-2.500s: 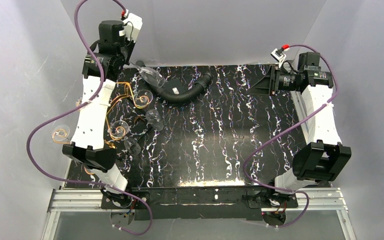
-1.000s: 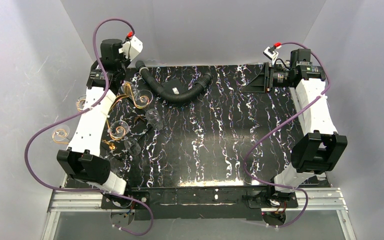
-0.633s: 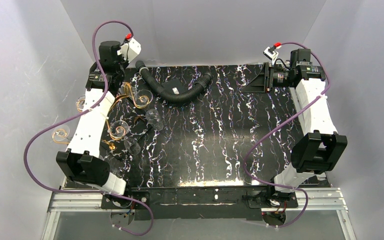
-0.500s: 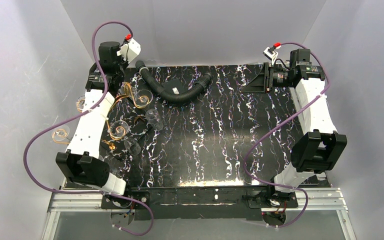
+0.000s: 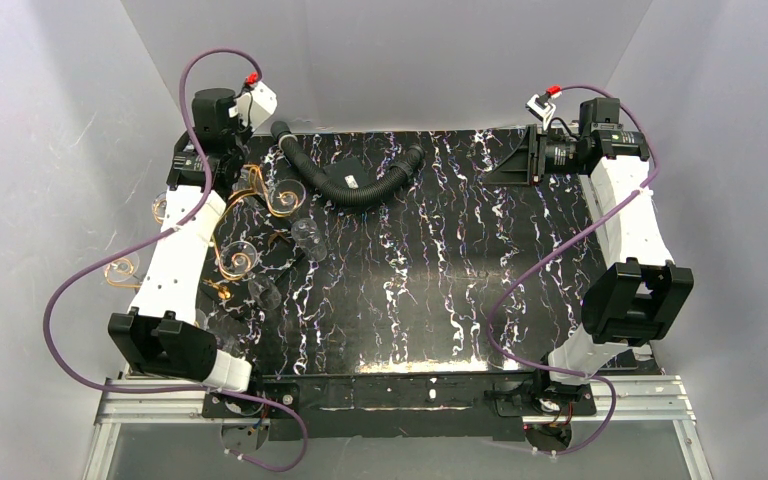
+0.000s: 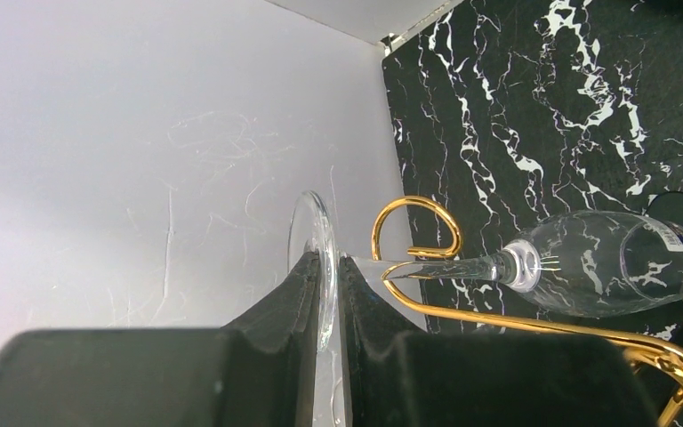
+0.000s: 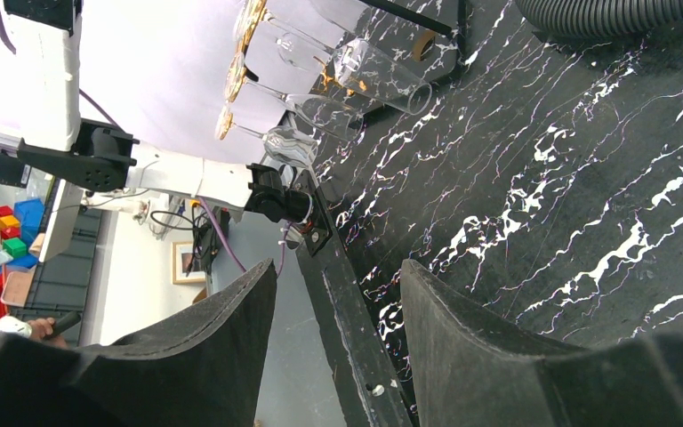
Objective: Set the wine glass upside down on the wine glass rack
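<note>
left fingers (image 6: 309,272) clenched on glass (image 6: 605,263) foot (stem crossing rack (image 6: 413,201) loop) | right fingers (image 7: 247,304) released, empty, above surface (image 7: 542,222)

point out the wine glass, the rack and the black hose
wine glass (image 6: 614,274), left wrist view, on its bowl
wine glass rack (image 6: 534,318), left wrist view, on a gold wire arm
black hose (image 5: 348,192), top view, on its lowest bend

A robotics lab or test cell is indicated. A marble-patterned tabletop (image 5: 410,300) is boxed in by plain white panels (image 5: 410,60) at 9, 12 and 3 o'clock. Two white robot arms (image 5: 175,260) are bolted by aluminium rails (image 5: 150,395) at 6 o'clock. Coloured storage bins (image 7: 9,222), blurred, can possibly be made out beyond the edge.
</note>
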Robot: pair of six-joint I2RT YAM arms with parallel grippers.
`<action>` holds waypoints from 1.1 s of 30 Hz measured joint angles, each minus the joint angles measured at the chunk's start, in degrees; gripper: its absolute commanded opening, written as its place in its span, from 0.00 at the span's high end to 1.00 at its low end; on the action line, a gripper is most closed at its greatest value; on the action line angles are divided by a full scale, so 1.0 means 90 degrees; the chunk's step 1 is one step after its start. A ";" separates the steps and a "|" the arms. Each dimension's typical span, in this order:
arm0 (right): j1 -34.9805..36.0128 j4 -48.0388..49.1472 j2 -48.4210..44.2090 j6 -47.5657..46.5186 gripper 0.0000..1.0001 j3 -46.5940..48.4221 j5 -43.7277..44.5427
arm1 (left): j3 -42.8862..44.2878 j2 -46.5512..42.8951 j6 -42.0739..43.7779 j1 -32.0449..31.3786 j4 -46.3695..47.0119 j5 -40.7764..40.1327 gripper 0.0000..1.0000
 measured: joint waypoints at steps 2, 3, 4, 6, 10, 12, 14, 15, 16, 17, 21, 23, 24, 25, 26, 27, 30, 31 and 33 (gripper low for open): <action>0.0000 0.0000 0.0000 0.0002 0.39 0.0000 0.0000 | -0.0027 0.0000 0.0017 0.0022 0.0024 -0.0007 1.00; 0.0002 0.0000 0.0000 0.0002 0.39 0.0000 0.0000 | -0.0039 0.0000 0.0027 0.0039 0.0046 -0.0010 1.00; 0.0002 -0.0002 0.0000 0.0002 0.39 0.0000 0.0002 | -0.0041 0.0000 0.0032 0.0051 0.0066 -0.0017 1.00; 0.0005 0.0000 0.0002 0.0000 0.39 0.0000 0.0000 | -0.0041 0.0000 0.0053 0.0085 0.0114 -0.0036 1.00; 0.0005 0.0000 0.0002 0.0000 0.39 0.0000 0.0000 | -0.0041 0.0000 0.0087 0.0153 0.0189 -0.0085 1.00; 0.0005 0.0000 0.0002 0.0002 0.39 0.0000 0.0002 | -0.0041 0.0000 0.0104 0.0187 0.0223 -0.0109 1.00; 0.0005 0.0000 0.0002 0.0002 0.39 0.0000 0.0002 | -0.0044 0.0000 0.0121 0.0219 0.0231 -0.0141 1.00; 0.0005 0.0000 0.0002 0.0002 0.39 0.0000 0.0000 | -0.0044 0.0000 0.0124 0.0221 0.0233 -0.0155 1.00; 0.0005 0.0000 0.0002 0.0002 0.39 0.0000 0.0000 | -0.0046 0.0000 0.0129 0.0238 0.0236 -0.0172 1.00; 0.0005 0.0000 0.0005 0.0002 0.39 0.0000 0.0002 | -0.0058 0.0000 0.0131 0.0253 0.0250 -0.0177 1.00; 0.0005 0.0000 0.0024 0.0002 0.39 0.0002 0.0000 | -0.0104 0.0000 0.0134 0.0294 0.0279 -0.0194 1.00; 0.0005 0.0002 0.0036 0.0005 0.39 0.0000 0.0002 | -0.0104 0.0000 0.0146 0.0316 0.0284 -0.0194 1.00; 0.0005 0.0000 0.0041 0.0010 0.39 0.0000 0.0002 | -0.0104 0.0000 0.0151 0.0328 0.0287 -0.0197 1.00; 0.0005 0.0002 0.0044 0.0012 0.39 0.0000 0.0002 | -0.0104 0.0002 0.0153 0.0338 0.0301 -0.0197 1.00; 0.0005 0.0002 0.0044 0.0017 0.39 0.0000 0.0002 | -0.0104 0.0012 0.0158 0.0345 0.0321 -0.0197 1.00; 0.0005 0.0000 0.0044 0.0019 0.39 0.0000 0.0002 | -0.0102 0.0034 0.0172 0.0352 0.0362 -0.0199 1.00; 0.0005 0.0000 0.0044 0.0022 0.39 0.0000 0.0002 | -0.0078 0.0146 0.0187 0.0376 0.0442 -0.0197 1.00; 0.0005 0.0000 0.0044 0.0022 0.39 0.0000 0.0002 | -0.0061 0.0197 0.0192 0.0384 0.0454 -0.0197 1.00; 0.0005 0.0000 0.0044 0.0024 0.39 0.0000 0.0002 | -0.0015 0.0311 0.0197 0.0386 0.0466 -0.0192 1.00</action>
